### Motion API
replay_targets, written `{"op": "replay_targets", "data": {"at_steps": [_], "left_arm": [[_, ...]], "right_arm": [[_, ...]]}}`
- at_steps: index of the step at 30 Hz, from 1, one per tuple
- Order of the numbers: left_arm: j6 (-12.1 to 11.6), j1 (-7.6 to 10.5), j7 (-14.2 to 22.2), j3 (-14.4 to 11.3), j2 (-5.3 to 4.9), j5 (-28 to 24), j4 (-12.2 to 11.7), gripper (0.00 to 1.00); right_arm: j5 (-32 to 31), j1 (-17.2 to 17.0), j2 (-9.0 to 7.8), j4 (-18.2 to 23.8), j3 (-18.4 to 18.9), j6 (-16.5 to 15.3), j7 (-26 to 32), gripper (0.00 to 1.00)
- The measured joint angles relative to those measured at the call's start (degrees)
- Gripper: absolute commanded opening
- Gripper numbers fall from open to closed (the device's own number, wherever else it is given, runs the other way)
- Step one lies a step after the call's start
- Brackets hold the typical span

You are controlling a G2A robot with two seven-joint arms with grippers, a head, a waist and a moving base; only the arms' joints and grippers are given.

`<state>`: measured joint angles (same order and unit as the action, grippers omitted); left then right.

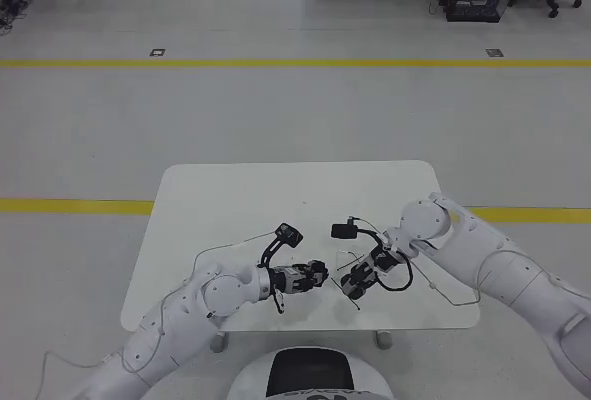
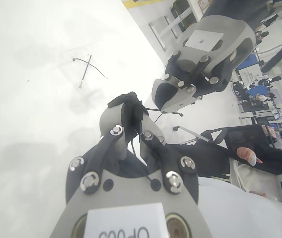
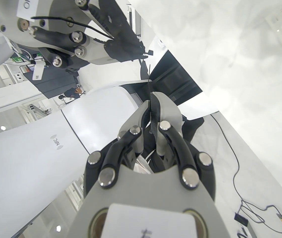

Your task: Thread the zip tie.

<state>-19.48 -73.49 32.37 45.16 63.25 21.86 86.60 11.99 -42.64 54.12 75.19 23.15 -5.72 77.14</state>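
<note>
Closest, right gripper (image 3: 153,105) pinching a black strap (image 3: 150,87), its tip pointing at the left gripper (image 3: 133,48) just beside. Left gripper clamped on the zip tie (image 3: 149,52), head poking out in front. Both above the near part of the tabletop (image 1: 275,195). Farther back, two spare ties (image 2: 88,64), crossed. Strap and tie one piece or two: unclear.

Both arms bend inward at the elbow, the left from the robot's left side and the right from its right, so that the wrists point at each other in front of the body. The left gripper (image 1: 320,272) and right gripper (image 1: 355,284) meet tip to tip, just apart. Each has its fingers pressed together on the black zip tie (image 3: 150,82).
</note>
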Motion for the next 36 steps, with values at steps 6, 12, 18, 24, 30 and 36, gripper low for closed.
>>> {"op": "replay_targets", "data": {"at_steps": [6, 12, 18, 24, 30, 36], "left_arm": [[0.0, 0.0, 0.0, 0.0, 0.0, 0.0, 0.0, 0.0], [0.0, 0.0, 0.0, 0.0, 0.0, 0.0, 0.0, 0.0], [0.0, 0.0, 0.0, 0.0, 0.0, 0.0, 0.0, 0.0], [0.0, 0.0, 0.0, 0.0, 0.0, 0.0, 0.0, 0.0], [0.0, 0.0, 0.0, 0.0, 0.0, 0.0, 0.0, 0.0], [0.0, 0.0, 0.0, 0.0, 0.0, 0.0, 0.0, 0.0]], "right_arm": [[-0.32, -0.32, 0.34, -0.47, 0.59, -0.22, 0.41, 0.0], [-0.85, -0.52, 0.69, -0.62, 1.14, -0.38, 0.74, 0.0], [-1.26, -0.74, 1.02, -0.6, 1.62, -0.22, 1.13, 0.0], [-1.6, -0.95, 1.35, -0.72, 2.1, 0.0, 1.44, 0.0], [-1.94, -1.07, 1.74, -0.96, 2.47, 0.29, 1.76, 0.0], [-2.37, -1.24, 2.11, -1.24, 2.75, 0.65, 2.08, 0.0]]}}
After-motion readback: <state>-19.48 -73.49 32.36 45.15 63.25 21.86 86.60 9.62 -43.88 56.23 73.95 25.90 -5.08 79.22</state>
